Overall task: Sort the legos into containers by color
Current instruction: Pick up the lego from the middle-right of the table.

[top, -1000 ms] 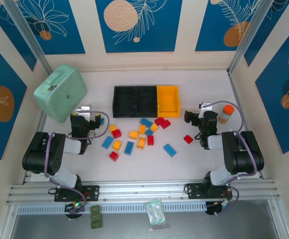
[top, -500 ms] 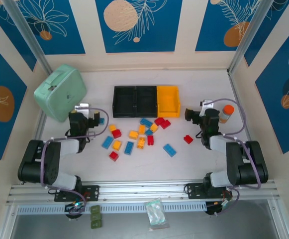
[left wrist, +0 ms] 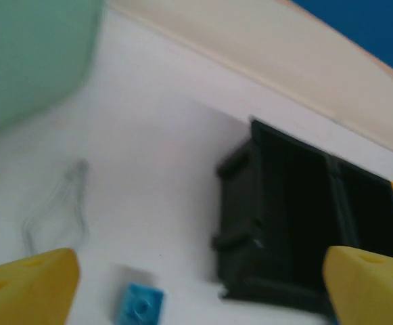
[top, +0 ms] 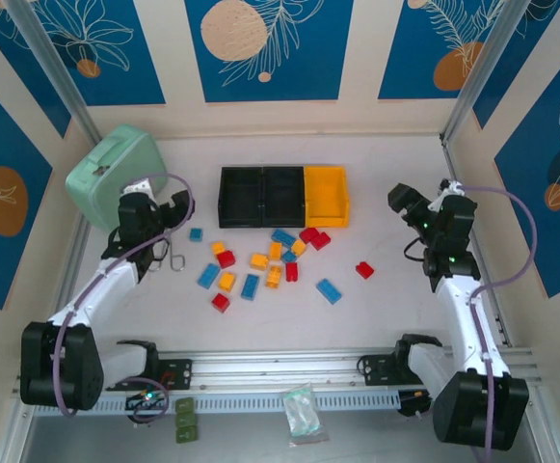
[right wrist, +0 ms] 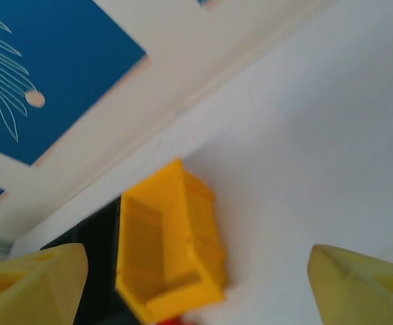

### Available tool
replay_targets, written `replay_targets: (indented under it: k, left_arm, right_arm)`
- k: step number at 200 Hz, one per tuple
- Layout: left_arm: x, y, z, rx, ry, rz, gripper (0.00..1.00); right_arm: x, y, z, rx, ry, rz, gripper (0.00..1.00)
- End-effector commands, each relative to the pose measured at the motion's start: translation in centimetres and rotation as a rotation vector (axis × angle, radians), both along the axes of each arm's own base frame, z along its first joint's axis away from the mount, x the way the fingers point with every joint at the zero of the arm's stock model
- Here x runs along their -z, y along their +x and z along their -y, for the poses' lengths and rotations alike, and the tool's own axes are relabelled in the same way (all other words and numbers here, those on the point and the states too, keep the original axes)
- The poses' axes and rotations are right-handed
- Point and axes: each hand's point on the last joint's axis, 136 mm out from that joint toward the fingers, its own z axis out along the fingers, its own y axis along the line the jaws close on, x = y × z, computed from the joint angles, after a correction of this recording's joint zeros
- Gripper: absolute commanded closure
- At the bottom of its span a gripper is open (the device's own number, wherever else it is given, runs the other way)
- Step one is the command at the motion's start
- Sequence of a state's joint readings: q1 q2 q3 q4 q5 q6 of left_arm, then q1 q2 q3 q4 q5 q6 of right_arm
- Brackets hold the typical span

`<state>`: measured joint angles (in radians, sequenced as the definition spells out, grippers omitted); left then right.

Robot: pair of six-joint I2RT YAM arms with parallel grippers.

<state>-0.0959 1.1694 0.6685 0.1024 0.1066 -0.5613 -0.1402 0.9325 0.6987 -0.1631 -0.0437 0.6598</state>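
In the left wrist view, the mint-green case [left wrist: 27, 61] was a blurred mass cut off at 10 o'clock, and the black bins [left wrist: 240, 230] ran out of frame at 4 o'clock. In the right wrist view, a red lego [right wrist: 176, 321] was only a sliver cut off at 6 o'clock, below the blurred yellow bin [right wrist: 203, 250].

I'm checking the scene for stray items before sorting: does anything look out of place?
A thin wire loop lies on the table between the mint-green case and the loose legos; it belongs to no color group. Nothing looks spilled or damaged.
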Motion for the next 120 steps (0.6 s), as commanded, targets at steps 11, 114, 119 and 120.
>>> replay_targets:
  k: [11,114,119,120]
  left_arm:
    - [1.7,-4.6,4.7,0.187,-0.186,-0.228,0.18]
    - [5.6,-15.1,14.7,0.558,-0.001,-0.341,0.21]
    - [5.7,-15.2,15.0,0.566,0.010,-0.343,0.21]
    - [5.8,-15.2,15.0,0.567,0.013,-0.344,0.21]
  right_arm:
    - [5.1,-5.0,-3.4,-0.093,0.088,-0.418,0.23]
    - [15.8,-8.5,-4.9,0.007,-0.058,-0.917,0.17]
    - [16.1,-8.4,-4.9,0.013,-0.066,-0.925,0.17]
    - [16.1,-8.4,-4.9,0.013,-0.068,-0.928,0.17]
